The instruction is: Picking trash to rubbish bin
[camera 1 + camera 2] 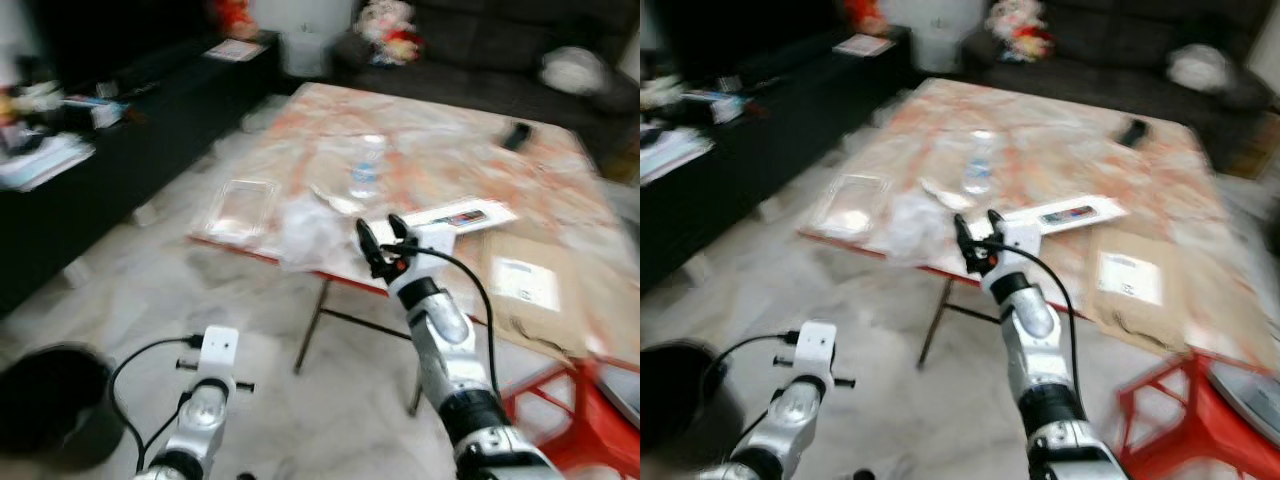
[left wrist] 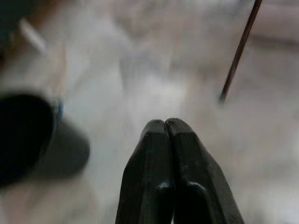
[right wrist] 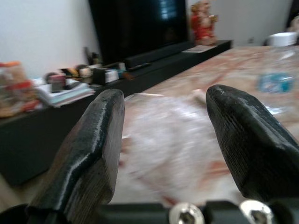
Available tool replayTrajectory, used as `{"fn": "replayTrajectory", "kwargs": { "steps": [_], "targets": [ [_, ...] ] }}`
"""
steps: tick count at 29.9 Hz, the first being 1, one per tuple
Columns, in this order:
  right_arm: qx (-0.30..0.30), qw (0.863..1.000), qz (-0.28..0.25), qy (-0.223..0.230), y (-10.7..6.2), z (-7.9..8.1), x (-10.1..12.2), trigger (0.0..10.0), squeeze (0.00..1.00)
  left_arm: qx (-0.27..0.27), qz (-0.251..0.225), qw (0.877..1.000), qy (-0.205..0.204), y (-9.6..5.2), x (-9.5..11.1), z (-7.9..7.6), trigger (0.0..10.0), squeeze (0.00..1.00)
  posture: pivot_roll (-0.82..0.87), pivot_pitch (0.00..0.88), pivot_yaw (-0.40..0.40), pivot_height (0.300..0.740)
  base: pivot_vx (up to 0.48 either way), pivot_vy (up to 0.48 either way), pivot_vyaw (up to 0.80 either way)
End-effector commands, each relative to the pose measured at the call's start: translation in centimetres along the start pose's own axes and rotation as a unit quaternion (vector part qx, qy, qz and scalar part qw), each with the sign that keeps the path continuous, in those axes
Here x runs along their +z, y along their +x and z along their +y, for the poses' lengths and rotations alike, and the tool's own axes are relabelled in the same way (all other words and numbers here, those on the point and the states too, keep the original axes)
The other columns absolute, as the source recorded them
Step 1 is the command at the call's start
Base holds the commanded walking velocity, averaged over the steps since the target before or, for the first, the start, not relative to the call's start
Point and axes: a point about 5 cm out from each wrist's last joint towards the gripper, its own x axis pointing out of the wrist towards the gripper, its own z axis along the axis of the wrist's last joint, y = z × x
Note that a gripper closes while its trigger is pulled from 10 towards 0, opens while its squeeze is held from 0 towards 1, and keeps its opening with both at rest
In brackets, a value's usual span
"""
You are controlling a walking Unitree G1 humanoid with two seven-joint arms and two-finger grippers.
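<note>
My right gripper (image 1: 381, 238) is up at the worktop (image 1: 330, 110) edge, jaws spread wide and empty, aimed at the crumpled plastic wrap (image 1: 312, 232) near the corner; left gripper (image 2: 167, 140) hangs low, jaws pressed together; bin (image 1: 48, 402) is on the floor at my left; everything's blurry, so I might poke the wrap off the edge.

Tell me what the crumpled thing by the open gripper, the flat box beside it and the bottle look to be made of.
Crumpled thing: thin whitish plastic film, likely; wrinkled, translucent.
Flat box: clear rigid plastic; the table shows through, glossy.
Bottle: clear plastic with a blue label.
The right gripper is nearest the film.
</note>
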Motion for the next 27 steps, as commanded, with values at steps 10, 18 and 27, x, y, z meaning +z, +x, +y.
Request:
{"fn": "replayTrajectory", "kwargs": {
  "steps": [10,18,27],
  "targets": [
    [0.005,1.0,0.0,-0.014,0.2,0.4,0.4,10.0,0.0,-0.025,0.026,0.999,0.0,0.4,0.7,-1.4,10.0,0.0,-0.09,0.054,-0.082,0.74,0.0,0.0,0.0],
    [0.009,1.0,0.01,-0.022,0.3,0.7,0.2,10.0,0.0,-0.034,0.047,0.998,-0.001,0.1,-0.2,-2.0,10.0,0.0,-0.1,0.053,-0.082,0.74,0.0,0.0,0.0],
    [0.014,1.0,0.009,-0.02,0.4,1.2,0.2,10.0,0.0,-0.046,0.045,0.998,0.008,0.0,-0.2,-2.5,10.0,0.0,-0.1,0.052,-0.086,0.74,0.169,0.0,0.19]
  ]
}}
